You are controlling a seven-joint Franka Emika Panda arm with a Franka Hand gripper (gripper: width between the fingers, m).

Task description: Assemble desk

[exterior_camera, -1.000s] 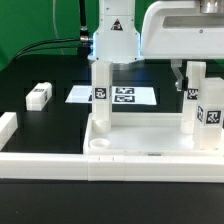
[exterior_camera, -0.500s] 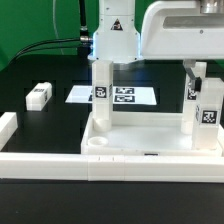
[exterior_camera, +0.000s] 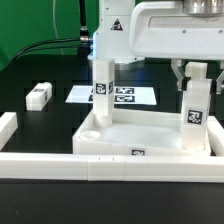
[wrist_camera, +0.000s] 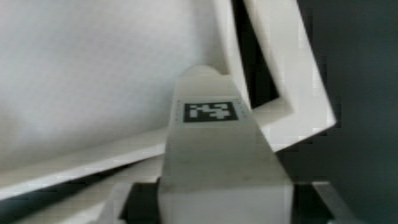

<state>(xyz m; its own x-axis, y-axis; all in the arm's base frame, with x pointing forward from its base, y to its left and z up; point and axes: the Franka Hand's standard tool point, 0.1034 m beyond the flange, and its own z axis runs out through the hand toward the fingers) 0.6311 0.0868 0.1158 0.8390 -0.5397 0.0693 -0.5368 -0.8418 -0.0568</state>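
Observation:
The desk's white tabletop (exterior_camera: pixel 150 133) lies upside down behind the front rail, with a small tag on its near edge. Three white legs stand upright in it. The left leg (exterior_camera: pixel 102 92) stands free. My gripper (exterior_camera: pixel 195 78) is shut on the top of the near right leg (exterior_camera: pixel 194 112). In the wrist view that tagged leg (wrist_camera: pixel 217 140) runs out from between my dark fingers (wrist_camera: pixel 150 200), my gripper (wrist_camera: pixel 224 205) is closed on its sides, and the tabletop (wrist_camera: pixel 89 90) lies beyond. A fourth leg (exterior_camera: pixel 39 95) lies loose on the black table at the exterior view's left.
A long white border rail (exterior_camera: pixel 90 166) runs along the front, and a short piece (exterior_camera: pixel 8 128) stands at the exterior view's left. The marker board (exterior_camera: pixel 128 97) lies flat behind the tabletop. The robot's base (exterior_camera: pixel 112 35) stands at the back.
My gripper has closed on the near right leg. The tabletop with its three legs has since shifted, so its near edge with the tag now shows above the front rail.

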